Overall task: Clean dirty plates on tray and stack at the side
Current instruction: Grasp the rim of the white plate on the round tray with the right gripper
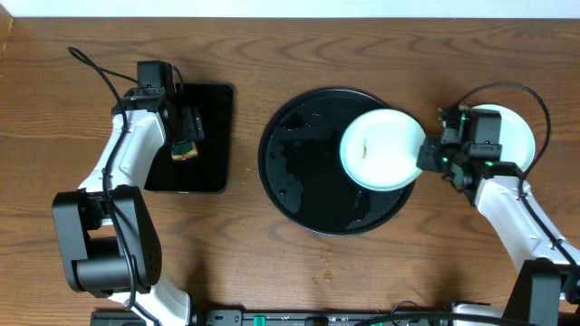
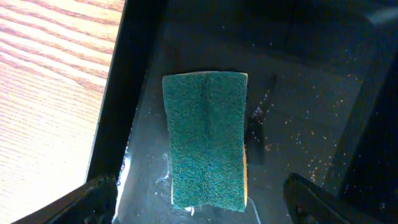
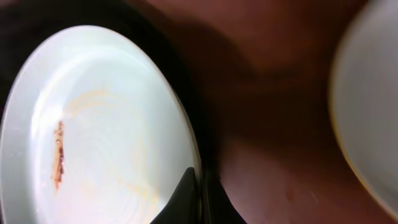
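**Right tool pinches a smeared plate at the tray's edge**

The round tray, glossy black and wet-looking, sits in the middle of the wooden desk. Above its right half hangs the smeared plate, pale and round, with its right side reaching out over the tray's raised rim. The right wrist view shows a thin brown streak on the plate's left part and a faint yellowish ring of residue around the middle.

The right tool comes in from the right, and its two dark fingers are pressed together on the near rim of the smeared plate, pinching that edge. The plate is lifted clear of the tray.

A second plate, pale as well, rests on the desk to the right of the tray, partly under the right arm. It is near the smeared plate but apart from it, and in the wrist view it is only a blur at the frame's right edge.

On the left side, a rectangular tray — flat and black — lies on the desk well apart from the round one. A sponge rests on it, green scouring face up, with a yellow layer showing along one side. The left tool hangs just above the sponge with its fingers spread wide, one on either side, holding nothing.
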Action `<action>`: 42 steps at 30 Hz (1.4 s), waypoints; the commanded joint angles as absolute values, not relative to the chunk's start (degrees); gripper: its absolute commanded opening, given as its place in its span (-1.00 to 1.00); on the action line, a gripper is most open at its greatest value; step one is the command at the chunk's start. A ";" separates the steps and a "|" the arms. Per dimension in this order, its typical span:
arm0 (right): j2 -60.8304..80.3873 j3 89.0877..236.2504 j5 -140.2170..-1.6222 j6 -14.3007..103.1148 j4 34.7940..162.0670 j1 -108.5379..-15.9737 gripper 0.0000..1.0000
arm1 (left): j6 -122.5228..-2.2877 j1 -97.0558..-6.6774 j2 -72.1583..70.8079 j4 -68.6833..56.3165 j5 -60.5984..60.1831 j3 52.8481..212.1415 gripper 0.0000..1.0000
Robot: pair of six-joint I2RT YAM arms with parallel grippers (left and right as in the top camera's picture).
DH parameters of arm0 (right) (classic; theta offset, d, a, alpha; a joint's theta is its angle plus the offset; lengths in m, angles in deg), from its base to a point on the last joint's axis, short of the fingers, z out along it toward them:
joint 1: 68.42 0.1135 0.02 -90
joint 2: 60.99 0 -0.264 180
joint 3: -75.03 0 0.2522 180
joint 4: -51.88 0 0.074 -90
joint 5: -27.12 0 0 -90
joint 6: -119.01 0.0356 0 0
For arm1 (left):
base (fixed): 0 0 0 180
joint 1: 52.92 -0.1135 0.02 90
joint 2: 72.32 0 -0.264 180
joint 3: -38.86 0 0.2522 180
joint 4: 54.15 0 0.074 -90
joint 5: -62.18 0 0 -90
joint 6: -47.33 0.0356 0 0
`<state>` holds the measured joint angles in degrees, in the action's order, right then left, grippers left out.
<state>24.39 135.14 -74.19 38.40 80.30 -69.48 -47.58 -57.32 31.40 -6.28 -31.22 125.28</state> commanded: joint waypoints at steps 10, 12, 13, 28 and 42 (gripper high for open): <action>27.47 136.04 -60.40 38.16 70.60 -55.60 -0.98 | -47.71 -57.47 31.77 -6.15 -31.73 124.84 0.71; 29.26 136.04 -62.47 38.09 68.65 -55.34 -0.98 | -47.71 -57.47 31.77 -6.15 -31.73 124.84 0.71; 30.42 136.04 -64.15 37.61 67.34 -55.29 -0.97 | -47.71 -57.47 31.77 -6.15 -31.75 124.84 0.71; 39.43 136.04 -68.94 21.61 58.55 -55.40 -0.04 | -47.71 -57.47 31.77 -6.15 -31.73 124.84 0.71; 39.45 135.95 -66.52 31.45 60.43 -55.47 -0.34 | -47.71 -57.47 31.77 -6.15 -31.73 124.84 0.71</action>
<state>39.47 135.29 -68.00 28.43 60.17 -55.84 -47.58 -57.32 31.40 -6.26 -31.22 125.28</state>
